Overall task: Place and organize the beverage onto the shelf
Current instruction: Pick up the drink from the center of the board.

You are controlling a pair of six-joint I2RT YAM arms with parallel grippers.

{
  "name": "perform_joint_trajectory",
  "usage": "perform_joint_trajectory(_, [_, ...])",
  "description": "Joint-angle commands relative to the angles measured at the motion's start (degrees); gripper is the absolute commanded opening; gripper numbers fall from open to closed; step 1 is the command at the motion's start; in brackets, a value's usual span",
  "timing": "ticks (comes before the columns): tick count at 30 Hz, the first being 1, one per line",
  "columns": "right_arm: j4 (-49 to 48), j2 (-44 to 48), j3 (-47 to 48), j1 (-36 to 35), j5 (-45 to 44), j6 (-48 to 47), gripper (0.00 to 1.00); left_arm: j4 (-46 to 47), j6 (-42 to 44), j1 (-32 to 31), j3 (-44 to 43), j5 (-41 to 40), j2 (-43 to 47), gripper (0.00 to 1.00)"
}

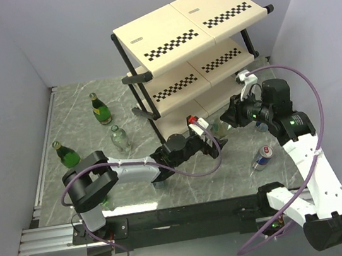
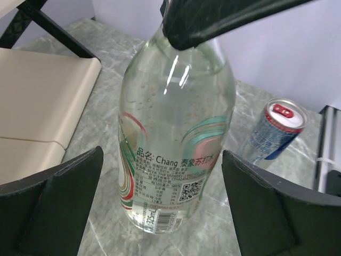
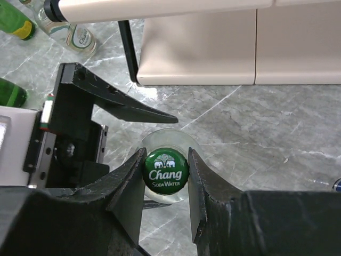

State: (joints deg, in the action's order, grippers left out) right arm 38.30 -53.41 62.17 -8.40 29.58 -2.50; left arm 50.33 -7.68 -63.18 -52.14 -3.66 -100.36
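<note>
A clear soda-water bottle (image 2: 176, 133) with a green cap (image 3: 165, 170) hangs upright in the air above the marble table in front of the shelf (image 1: 189, 30). My right gripper (image 3: 165, 160) is shut on that cap from above. My left gripper (image 2: 160, 160) is open, its fingers (image 2: 53, 208) wide apart on either side of the bottle's body without touching it. In the top view the left gripper (image 1: 213, 144) and the right gripper (image 1: 228, 120) meet at this bottle, beside the shelf's lowest tier (image 2: 37, 101).
A silver-and-blue can (image 1: 262, 158) stands right of the held bottle, also the can (image 2: 274, 133) in the left wrist view. Two green bottles (image 1: 99, 109) (image 1: 68, 155) and another clear bottle (image 1: 119, 138) stand on the table's left half. The shelf's black leg (image 3: 128, 50) is close by.
</note>
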Motion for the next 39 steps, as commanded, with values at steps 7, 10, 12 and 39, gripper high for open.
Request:
perform_joint_trajectory(7, [-6.84,1.02,5.06,-0.74,3.9,2.41,0.0,7.16,3.9,-1.6,-4.37,-3.37,-3.18,0.95])
perform_joint_trajectory(10, [-6.66,1.02,5.5,-0.65,3.9,2.41,0.0,7.5,4.61,-1.77,-5.16,-4.24,-4.41,0.95])
perform_joint_trajectory(12, [-6.66,0.94,5.59,-0.82,3.82,2.41,0.0,8.12,5.13,-1.95,-5.6,-4.6,-5.02,0.94])
perform_joint_trajectory(39, [-7.63,1.73,5.59,-0.82,3.2,2.06,0.44,9.0,2.32,-2.83,-4.56,-3.37,-1.86,0.0])
